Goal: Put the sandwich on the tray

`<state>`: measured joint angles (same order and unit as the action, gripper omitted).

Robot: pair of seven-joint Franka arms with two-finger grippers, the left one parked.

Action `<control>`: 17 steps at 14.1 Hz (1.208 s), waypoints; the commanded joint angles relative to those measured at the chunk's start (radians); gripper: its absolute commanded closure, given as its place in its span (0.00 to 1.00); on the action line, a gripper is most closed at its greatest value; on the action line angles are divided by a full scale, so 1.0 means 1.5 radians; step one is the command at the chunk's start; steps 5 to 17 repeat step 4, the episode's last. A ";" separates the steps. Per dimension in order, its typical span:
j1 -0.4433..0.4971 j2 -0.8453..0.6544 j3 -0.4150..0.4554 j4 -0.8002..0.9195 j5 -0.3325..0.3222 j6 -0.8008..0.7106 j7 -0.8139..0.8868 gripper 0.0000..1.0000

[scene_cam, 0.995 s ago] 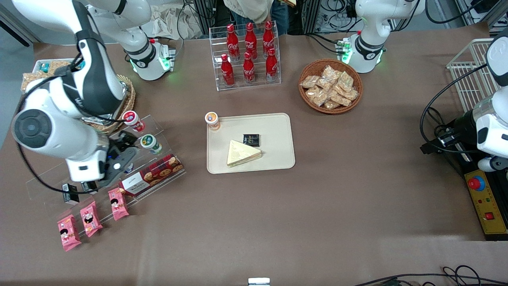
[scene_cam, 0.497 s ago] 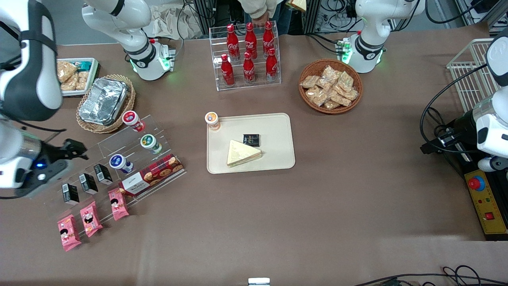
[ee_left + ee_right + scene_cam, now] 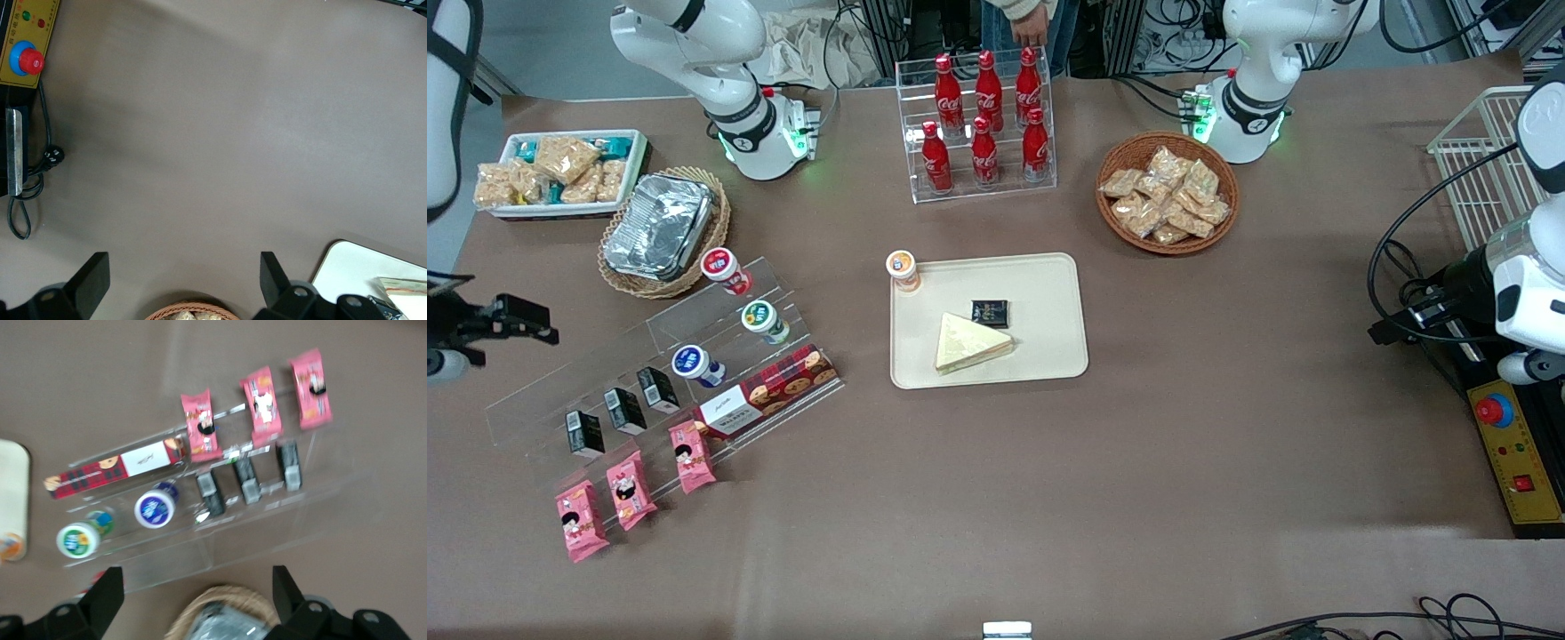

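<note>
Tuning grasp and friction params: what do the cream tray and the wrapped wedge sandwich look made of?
Cream-beige rectangular tray: likely matte moulded plastic, with rounded corners and a low rim. Triangular wedge sandwich: soft pale bread; the wrap is hard to confirm. The open gripper hangs at the table's working-arm end.

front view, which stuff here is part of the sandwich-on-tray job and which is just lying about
Part of the job:
sandwich, lying on the tray
tray
gripper, open, empty, at the working arm's end of the table

Just lying about:
cola bottles
snack basket
foil container
pink snack packets
</note>
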<state>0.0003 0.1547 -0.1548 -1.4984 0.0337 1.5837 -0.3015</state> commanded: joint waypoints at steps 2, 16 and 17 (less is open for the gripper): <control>0.004 -0.036 0.044 -0.024 0.007 -0.025 0.181 0.01; -0.001 -0.033 0.048 -0.020 0.007 -0.018 0.209 0.01; -0.001 -0.033 0.048 -0.020 0.007 -0.018 0.209 0.01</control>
